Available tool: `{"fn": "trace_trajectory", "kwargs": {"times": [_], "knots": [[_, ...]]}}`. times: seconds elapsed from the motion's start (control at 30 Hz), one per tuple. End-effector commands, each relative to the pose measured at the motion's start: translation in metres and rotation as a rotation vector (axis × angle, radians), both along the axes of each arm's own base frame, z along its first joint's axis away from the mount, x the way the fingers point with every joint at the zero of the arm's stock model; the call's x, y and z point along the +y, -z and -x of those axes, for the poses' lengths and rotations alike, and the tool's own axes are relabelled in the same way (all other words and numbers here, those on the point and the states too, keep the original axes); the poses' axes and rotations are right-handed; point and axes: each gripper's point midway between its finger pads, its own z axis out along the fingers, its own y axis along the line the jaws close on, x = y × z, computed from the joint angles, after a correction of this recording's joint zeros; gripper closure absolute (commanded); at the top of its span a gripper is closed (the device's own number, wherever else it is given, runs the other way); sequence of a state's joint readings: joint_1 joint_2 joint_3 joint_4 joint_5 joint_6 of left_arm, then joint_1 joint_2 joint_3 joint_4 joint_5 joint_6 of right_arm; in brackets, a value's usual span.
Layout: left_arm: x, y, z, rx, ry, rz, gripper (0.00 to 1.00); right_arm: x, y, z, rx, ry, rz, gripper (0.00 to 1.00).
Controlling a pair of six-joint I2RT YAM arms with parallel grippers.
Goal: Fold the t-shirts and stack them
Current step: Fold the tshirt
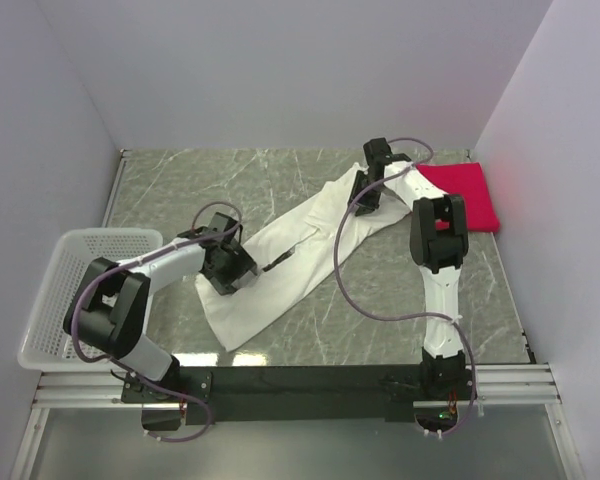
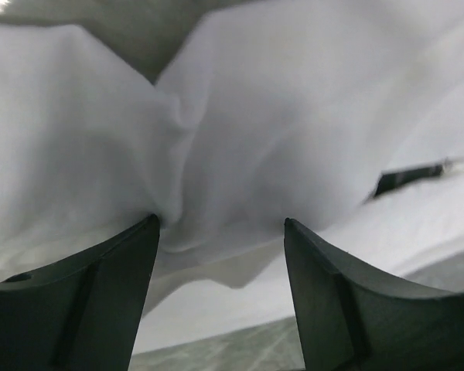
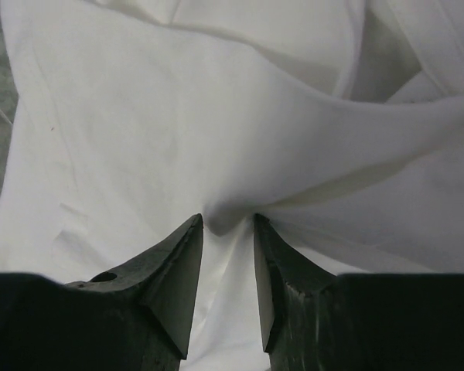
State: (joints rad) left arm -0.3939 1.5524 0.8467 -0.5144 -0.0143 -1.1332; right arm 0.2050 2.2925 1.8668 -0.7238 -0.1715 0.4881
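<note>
- The white shirt lies stretched out on the table, starting just right of the basket and running diagonally away from it.
- My left pincer stands on the white shirt's half nearer the basket, jaws wide apart, tips pressed into the cloth, a wrinkle between them.
- My right pincer is at the white shirt's end farthest from the basket, jaws nearly together, not yet pinching its cloth.
- The red shirt lies folded square, well apart from the basket, just beyond that far end.
</note>
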Motion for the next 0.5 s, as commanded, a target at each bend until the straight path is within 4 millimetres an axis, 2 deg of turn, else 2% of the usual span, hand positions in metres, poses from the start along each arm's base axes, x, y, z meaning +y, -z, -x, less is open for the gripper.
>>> {"fn": "trace_trajectory", "kwargs": {"times": [0.0, 0.1, 0.13, 0.17, 0.2, 0.23, 0.27, 0.3, 0.33, 0.37, 0.4, 0.43, 0.47], "knots": [[-0.035, 0.023, 0.046, 0.154, 0.022, 0.101, 0.27, 0.005, 0.007, -0.001, 0.055, -0.036, -0.004, 0.60], [-0.031, 0.009, 0.045, 0.113, 0.004, 0.077, 0.26, 0.004, -0.010, -0.017, -0.032, -0.040, 0.003, 0.60], [-0.028, 0.004, 0.045, 0.101, -0.003, 0.068, 0.26, 0.000, -0.012, -0.016, -0.040, -0.034, 0.020, 0.60], [-0.023, -0.008, 0.041, 0.056, -0.013, 0.056, 0.25, -0.009, -0.030, -0.019, -0.086, -0.011, 0.042, 0.60], [-0.021, -0.015, 0.040, 0.040, -0.018, 0.050, 0.24, -0.015, -0.037, -0.020, -0.105, 0.004, 0.044, 0.60], [-0.021, -0.020, 0.041, 0.035, -0.016, 0.054, 0.22, -0.020, -0.032, -0.010, -0.082, 0.025, 0.042, 0.60], [-0.015, -0.029, 0.037, -0.005, -0.021, 0.030, 0.21, -0.030, -0.053, -0.009, -0.125, 0.050, 0.032, 0.60], [-0.007, -0.036, 0.036, -0.017, -0.031, -0.011, 0.20, -0.037, -0.059, -0.009, -0.156, 0.074, 0.038, 0.60], [-0.004, -0.042, 0.034, -0.034, -0.037, -0.026, 0.19, -0.045, -0.046, 0.009, -0.121, 0.096, 0.052, 0.60], [-0.001, -0.050, 0.032, -0.059, -0.037, -0.034, 0.18, -0.048, -0.069, 0.014, -0.179, 0.103, 0.044, 0.60], [0.000, -0.061, 0.026, -0.090, -0.038, -0.041, 0.17, -0.048, -0.077, 0.015, -0.223, 0.103, 0.030, 0.60], [0.006, -0.066, 0.024, -0.109, -0.043, -0.069, 0.15, -0.048, -0.068, 0.032, -0.197, 0.091, 0.026, 0.60], [0.010, -0.073, 0.022, -0.134, -0.030, -0.089, 0.15, -0.045, -0.086, 0.039, -0.238, 0.081, 0.004, 0.60]]}}
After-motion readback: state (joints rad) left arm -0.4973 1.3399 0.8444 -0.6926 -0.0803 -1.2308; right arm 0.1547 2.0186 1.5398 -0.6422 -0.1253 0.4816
